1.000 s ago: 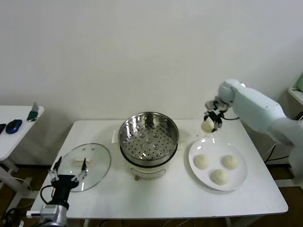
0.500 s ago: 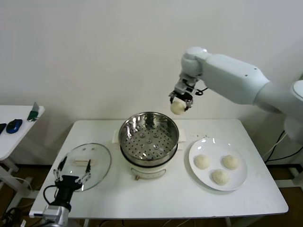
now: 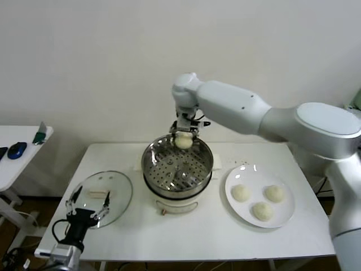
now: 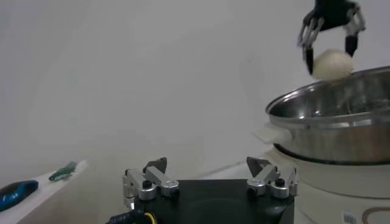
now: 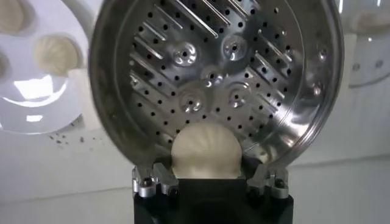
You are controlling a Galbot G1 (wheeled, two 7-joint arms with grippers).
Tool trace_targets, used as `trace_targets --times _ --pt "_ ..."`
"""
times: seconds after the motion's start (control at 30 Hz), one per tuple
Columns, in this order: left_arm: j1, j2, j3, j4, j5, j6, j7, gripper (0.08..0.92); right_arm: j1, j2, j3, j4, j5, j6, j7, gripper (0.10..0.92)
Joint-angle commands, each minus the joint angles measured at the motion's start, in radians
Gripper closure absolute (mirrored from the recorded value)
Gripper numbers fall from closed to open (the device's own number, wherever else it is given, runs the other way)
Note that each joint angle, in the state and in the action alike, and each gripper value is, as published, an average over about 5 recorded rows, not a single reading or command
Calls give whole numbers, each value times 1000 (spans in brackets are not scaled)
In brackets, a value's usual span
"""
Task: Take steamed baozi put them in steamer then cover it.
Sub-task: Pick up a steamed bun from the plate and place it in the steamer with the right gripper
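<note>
Carried leftward from above the plate [image 3: 285,212], the right gripper [image 3: 183,134] now hangs over the steamer's [image 3: 177,164] far rim, jaws clamped on one baozi [image 3: 183,141]. Three baozi [image 3: 262,210] remain plated. Left gripper [image 3: 86,205], jaws apart, idles beside the glass lid [image 3: 115,192].

You've got a plain white wall [image 3: 101,68] behind a white table [image 3: 186,231]. Off to your left there's a second white side table [image 3: 14,164], pretty evenly lit.
</note>
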Motion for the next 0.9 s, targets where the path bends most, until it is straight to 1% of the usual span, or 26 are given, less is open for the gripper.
trace_targets --times 0.03,0.37,0.5,0.7,0.9 --pt "-16 27 0 1 -10 12 11 177 -122 136 60 -124 -233 99 39 287" --pt "-36 34 -13 19 -28 14 12 177 -175 132 82 -169 -322 105 54 283" --pt "-42 44 -19 23 -34 16 12 177 -188 135 85 -180 -317 100 54 275" --pt "-40 44 -22 26 -36 15 11 177 -194 137 89 -188 -286 82 51 209" --pt "-33 40 -28 22 -37 18 8 177 -163 110 96 -145 -241 88 28 203"
